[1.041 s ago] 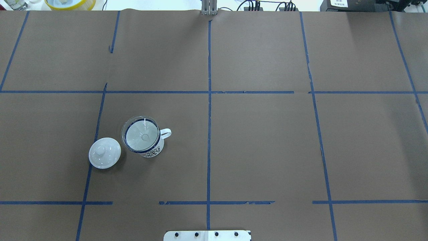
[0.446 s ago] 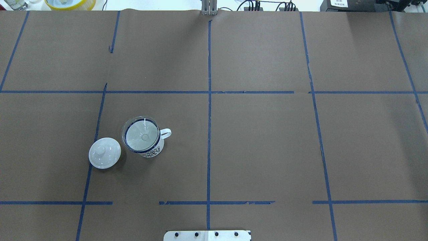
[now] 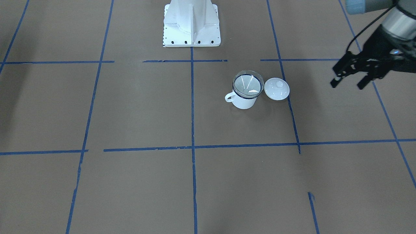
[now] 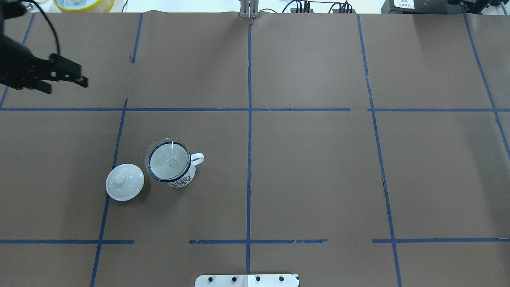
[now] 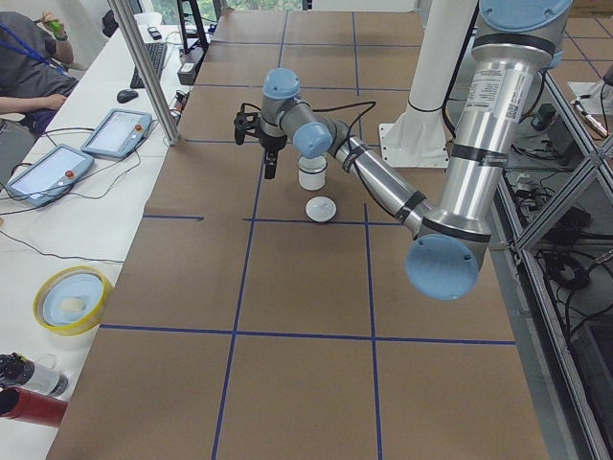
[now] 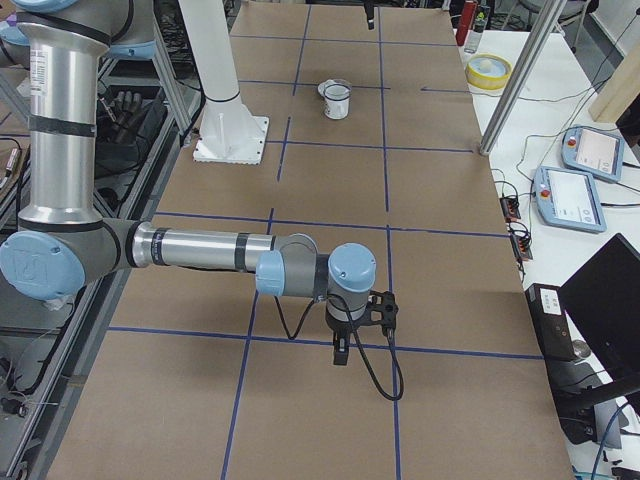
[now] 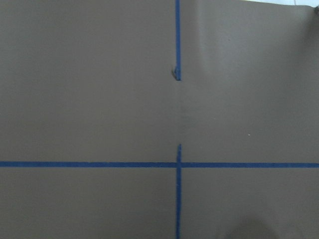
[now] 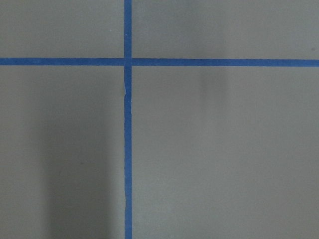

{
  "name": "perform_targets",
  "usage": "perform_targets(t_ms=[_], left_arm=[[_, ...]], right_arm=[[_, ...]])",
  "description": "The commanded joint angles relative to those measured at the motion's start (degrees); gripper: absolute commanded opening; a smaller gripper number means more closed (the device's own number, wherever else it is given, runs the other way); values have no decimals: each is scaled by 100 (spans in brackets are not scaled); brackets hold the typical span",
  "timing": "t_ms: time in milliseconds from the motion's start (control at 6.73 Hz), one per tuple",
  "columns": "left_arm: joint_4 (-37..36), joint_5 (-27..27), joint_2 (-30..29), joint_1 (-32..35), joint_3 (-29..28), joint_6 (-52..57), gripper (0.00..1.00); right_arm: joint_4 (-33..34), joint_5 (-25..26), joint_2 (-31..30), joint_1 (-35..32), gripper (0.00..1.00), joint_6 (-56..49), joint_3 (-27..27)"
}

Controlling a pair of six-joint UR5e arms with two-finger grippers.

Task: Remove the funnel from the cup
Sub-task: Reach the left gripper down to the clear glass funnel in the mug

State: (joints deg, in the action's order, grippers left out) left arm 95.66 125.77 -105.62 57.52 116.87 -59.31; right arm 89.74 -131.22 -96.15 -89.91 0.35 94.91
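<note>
The cup [image 4: 181, 179], a white mug with a dark blue rim, stands left of the table's centre, handle pointing right. The clear funnel [image 4: 169, 161] sits in its mouth, rim standing above the mug's rim. Both also show in the front view, cup [image 3: 243, 102] and funnel [image 3: 248, 84]. My left gripper [image 4: 67, 85] is open and empty, in the air over the far left of the table, well away from the cup; it also shows in the front view [image 3: 346, 85]. My right gripper [image 6: 340, 345] shows only in the right side view, far from the cup; it is open and empty.
A white domed lid with a knob [image 4: 124, 182] lies on the table just left of the cup. The robot's base plate [image 3: 191, 32] is at the near middle edge. A yellow-rimmed bowl [image 4: 83, 4] sits beyond the far left edge.
My left arm has come into the overhead view at the far left; earlier no arm showed there. The cup, funnel and lid have not moved.
</note>
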Motion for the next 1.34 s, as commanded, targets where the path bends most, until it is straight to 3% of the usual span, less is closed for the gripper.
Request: perform_targets(t_ms=[0, 446, 595, 743, 1041, 1189], left_arm=[[-1044, -630, -1131, -1255, -41, -1367, 100], [-1128, -1230, -1751, -2506, -954, -2199, 100], [-1120, -1231, -1751, -2570, -1051, -2190, 91], [-1120, -1239, -1734, -2570, -1069, -2164, 80], [-1128, -1239, -1725, -2570, -1061, -2138, 28], [-1128, -1474, -1725, -2553, -1035, -2111, 26]], right_arm=[[0, 0, 0, 0, 100, 0, 2], [0, 0, 0, 0, 100, 0, 2], [0, 0, 0, 0, 100, 0, 2], [0, 0, 0, 0, 100, 0, 2], [0, 0, 0, 0, 100, 0, 2], [0, 0, 0, 0, 100, 0, 2]])
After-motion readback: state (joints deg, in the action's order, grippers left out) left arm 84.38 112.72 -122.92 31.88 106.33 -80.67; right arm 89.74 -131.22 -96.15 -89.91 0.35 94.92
